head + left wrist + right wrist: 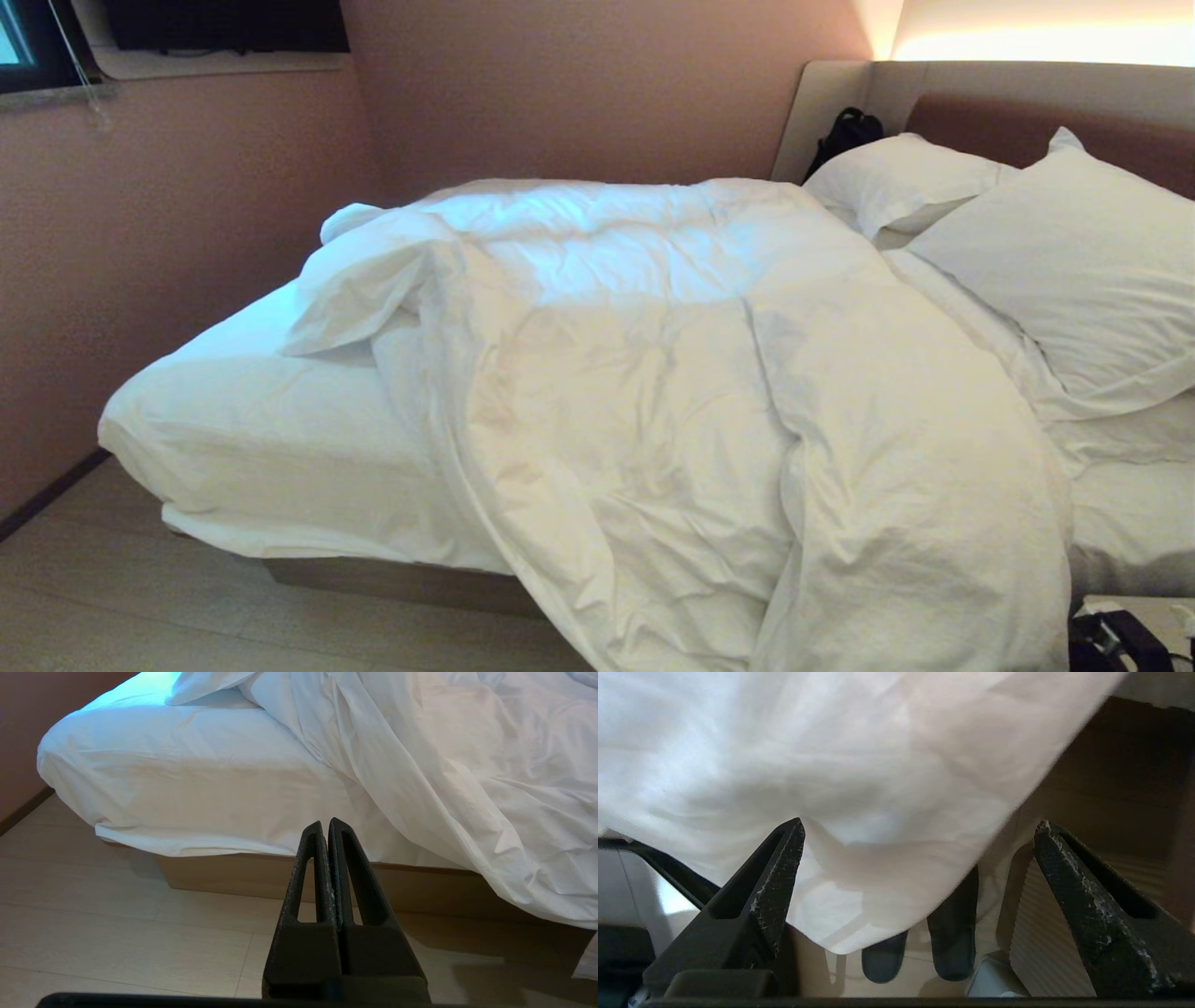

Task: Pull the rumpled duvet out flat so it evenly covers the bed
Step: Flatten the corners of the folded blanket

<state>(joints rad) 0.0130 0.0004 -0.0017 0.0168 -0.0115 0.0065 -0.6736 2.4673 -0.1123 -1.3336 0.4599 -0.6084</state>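
Task barely begun: the puffy wrinkled white duvet (709, 411) lies bunched, leaving the low white-sheeted bed (243, 420) partly bare, with the right tool (920, 830) spread wide at its hanging edge, gripping nothing, and the left tool (327, 828) closed and empty.

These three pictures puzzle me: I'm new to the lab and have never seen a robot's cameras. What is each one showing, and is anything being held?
The wide picture comes from the robot's head, looking down at a bed. A rumpled duvet is bunched toward the pillows, hangs over the near edge, and leaves the sheet bare at the foot.

The other two come from cameras on the wrists, behind the fingers. In the left wrist picture the left gripper is shut on nothing, parked above the floor in front of the bed. In the right wrist picture the right gripper is wide open, with a hanging edge of the duvet between its fingers. Nothing is held yet.
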